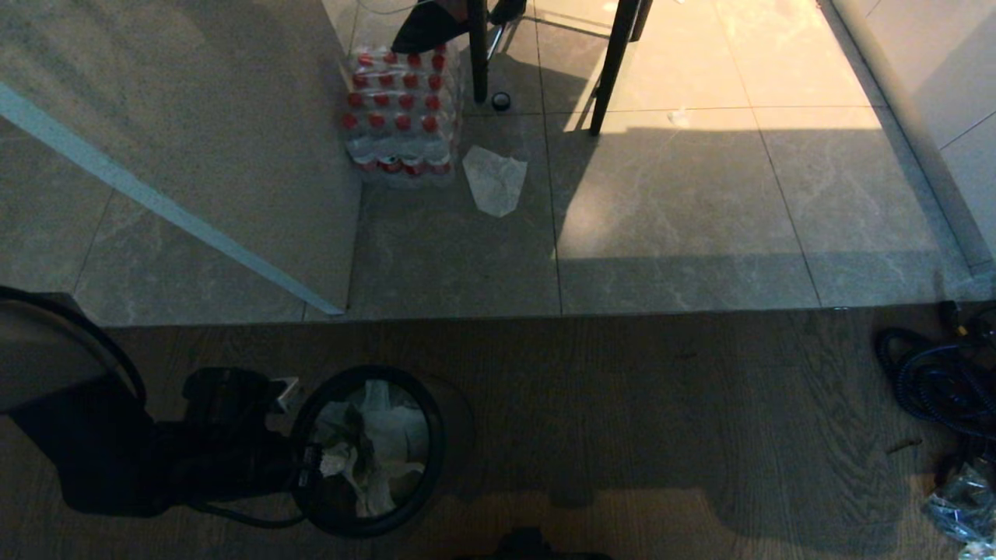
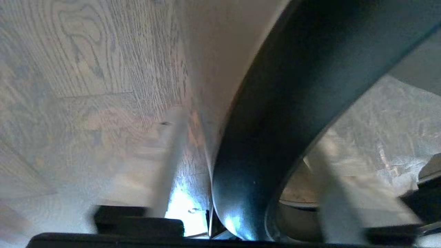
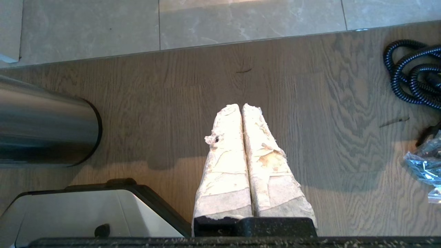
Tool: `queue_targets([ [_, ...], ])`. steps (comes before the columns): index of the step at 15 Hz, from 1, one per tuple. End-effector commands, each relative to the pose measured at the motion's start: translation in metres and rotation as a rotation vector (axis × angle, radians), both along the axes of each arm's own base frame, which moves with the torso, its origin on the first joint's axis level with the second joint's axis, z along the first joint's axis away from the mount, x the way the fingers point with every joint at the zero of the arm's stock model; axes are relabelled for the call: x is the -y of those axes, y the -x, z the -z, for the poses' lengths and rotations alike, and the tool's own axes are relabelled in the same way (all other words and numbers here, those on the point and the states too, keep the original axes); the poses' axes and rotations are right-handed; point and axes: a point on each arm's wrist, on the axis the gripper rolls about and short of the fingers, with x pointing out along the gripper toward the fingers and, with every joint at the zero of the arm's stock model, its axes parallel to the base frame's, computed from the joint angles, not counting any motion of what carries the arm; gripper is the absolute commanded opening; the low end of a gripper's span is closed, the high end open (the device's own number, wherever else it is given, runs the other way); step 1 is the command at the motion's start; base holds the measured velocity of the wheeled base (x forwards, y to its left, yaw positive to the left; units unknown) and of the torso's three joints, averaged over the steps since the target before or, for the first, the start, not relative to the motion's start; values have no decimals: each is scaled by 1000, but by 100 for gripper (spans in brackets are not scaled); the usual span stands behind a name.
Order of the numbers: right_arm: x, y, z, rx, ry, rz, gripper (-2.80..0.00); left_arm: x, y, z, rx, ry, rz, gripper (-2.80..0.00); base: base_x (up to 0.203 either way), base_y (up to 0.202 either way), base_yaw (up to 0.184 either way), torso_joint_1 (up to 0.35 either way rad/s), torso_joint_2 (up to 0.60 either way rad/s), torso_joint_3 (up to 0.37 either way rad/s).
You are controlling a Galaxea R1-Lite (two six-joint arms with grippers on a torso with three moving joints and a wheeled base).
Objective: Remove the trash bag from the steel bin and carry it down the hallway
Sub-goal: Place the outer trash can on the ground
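At the near left, the left pincer [image 1: 299,459] straddles the steel bin [image 1: 436,467] rim, jaws apart. The trash bag [image 1: 389,435] looks light, limp, slippery: take bunched film. Right pincer [image 3: 243,113] closed, empty.

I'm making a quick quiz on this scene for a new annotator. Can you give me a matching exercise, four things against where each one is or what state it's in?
Things:
1. trash bag
2. left gripper
3. right gripper
4. pack of red-capped bottles

Places or states:
A. fingers pressed together, over bare wood floor
B. standing on the tiled floor beside a white wrapper scrap
C. crumpled inside the steel bin
D. at the bin's rim, fingers straddling it

Pairs: 1-C, 2-D, 3-A, 4-B
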Motion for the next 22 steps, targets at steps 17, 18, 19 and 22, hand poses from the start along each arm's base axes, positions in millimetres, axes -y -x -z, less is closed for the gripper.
queue_targets([
  [17,0,0,0,1,0,0,-280,-13,63,-81,172,71,-72,-280,0,0,0,0,0,0],
  [18,0,0,0,1,0,0,-280,-15,63,-70,116,81,-77,-280,0,0,0,0,0,0],
  [19,0,0,0,1,0,0,-280,-16,64,-66,91,89,-80,-280,0,0,0,0,0,0],
  [22,0,0,0,1,0,0,-280,-16,54,-49,47,73,-63,-280,0,0,0,0,0,0],
])
